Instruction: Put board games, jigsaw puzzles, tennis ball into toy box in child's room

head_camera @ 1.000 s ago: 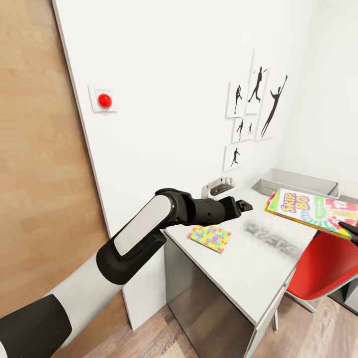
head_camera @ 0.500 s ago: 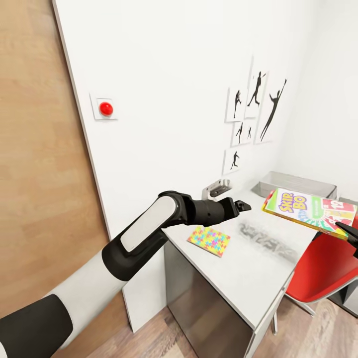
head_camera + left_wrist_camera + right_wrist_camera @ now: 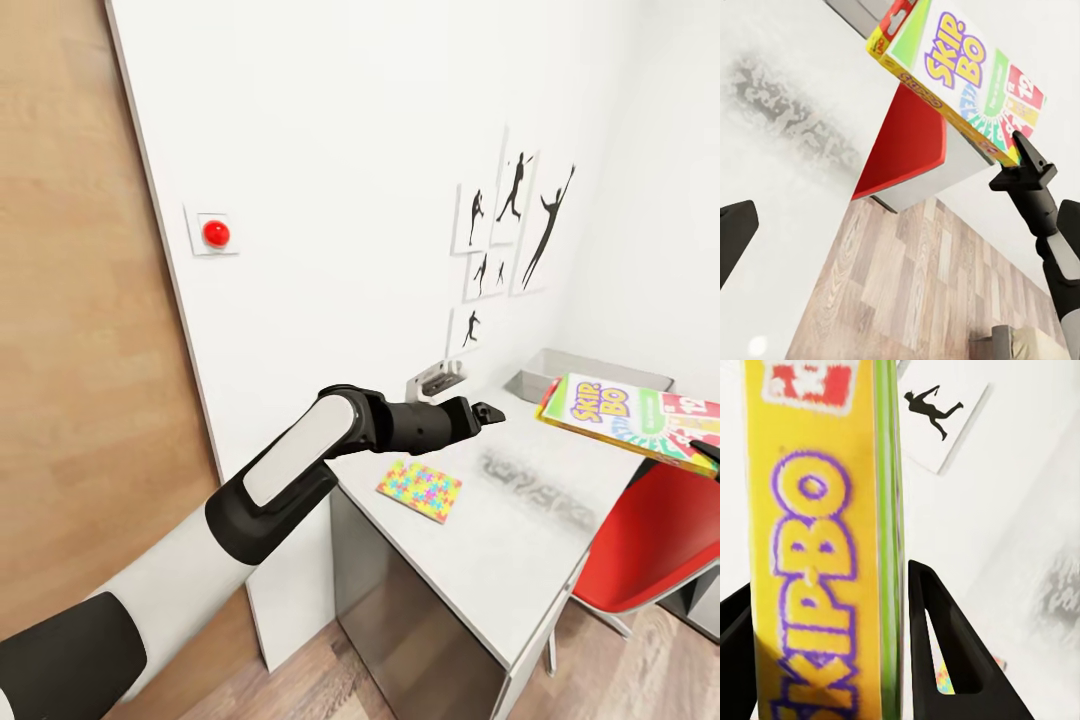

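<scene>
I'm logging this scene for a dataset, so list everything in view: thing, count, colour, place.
board game: one, yellow-green Skip-Bo box, held in the air over the table's far end
jigsaw puzzle: one, multicoloured, flat on the table
toy box: one, light grey, far end of table
table: one, pale grey top
chair: one, red, beside table
silhouette pictures: several, black on white, wall
wall button: one, red
left gripper: black, above table
right gripper: black, clamping the game
</scene>
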Robot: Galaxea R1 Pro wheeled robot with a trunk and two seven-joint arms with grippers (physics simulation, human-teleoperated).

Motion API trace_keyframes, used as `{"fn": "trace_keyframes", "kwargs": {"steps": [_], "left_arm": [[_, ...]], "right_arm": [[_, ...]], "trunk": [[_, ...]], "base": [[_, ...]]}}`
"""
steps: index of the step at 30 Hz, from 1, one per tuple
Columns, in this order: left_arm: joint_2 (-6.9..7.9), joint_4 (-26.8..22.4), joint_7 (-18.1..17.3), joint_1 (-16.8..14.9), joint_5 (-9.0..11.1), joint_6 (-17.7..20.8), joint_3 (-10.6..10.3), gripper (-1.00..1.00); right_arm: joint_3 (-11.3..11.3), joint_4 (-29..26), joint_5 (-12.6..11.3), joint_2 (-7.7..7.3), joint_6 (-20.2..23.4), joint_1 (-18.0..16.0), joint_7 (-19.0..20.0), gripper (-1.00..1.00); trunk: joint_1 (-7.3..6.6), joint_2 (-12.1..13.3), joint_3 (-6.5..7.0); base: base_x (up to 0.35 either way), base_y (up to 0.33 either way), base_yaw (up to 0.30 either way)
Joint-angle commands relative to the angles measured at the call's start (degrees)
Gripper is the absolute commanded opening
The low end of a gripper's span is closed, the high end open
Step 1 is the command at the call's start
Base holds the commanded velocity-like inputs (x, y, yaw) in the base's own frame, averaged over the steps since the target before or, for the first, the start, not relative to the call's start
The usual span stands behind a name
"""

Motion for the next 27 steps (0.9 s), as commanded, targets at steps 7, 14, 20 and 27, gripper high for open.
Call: {"fn": "trace_keyframes", "kwargs": {"steps": [7,14,20,27], "left_arm": [[0.12,-0.72,0.63,-0.03,0.30,0.03,0.01,1.00],[0.08,-0.90,0.57,0.06,0.29,0.03,0.01,1.00],[-0.03,-0.97,0.41,0.12,-0.61,0.03,-0.18,1.00],[-0.05,-1.48,0.18,0.23,-3.17,0.08,-0.28,1.00]], "right_arm": [[-0.24,-0.27,0.02,-0.18,0.67,-0.06,-0.51,-1.00],[-0.09,-0.31,0.13,-0.12,0.68,-0.09,-2.27,-1.00],[-0.07,-0.56,0.09,0.52,0.62,-0.14,-4.11,-1.00],[0.04,-1.60,-0.04,0.65,0.80,-0.17,-4.30,-1.00]], "trunk": [[-1.54,2.78,1.19],[-3.08,5.59,2.45],[-4.40,7.99,3.52],[-5.93,10.80,4.78]], "base": [[0.000,0.000,0.000],[0.000,0.000,0.000],[0.000,0.000,0.000],[0.000,0.000,0.000]]}}
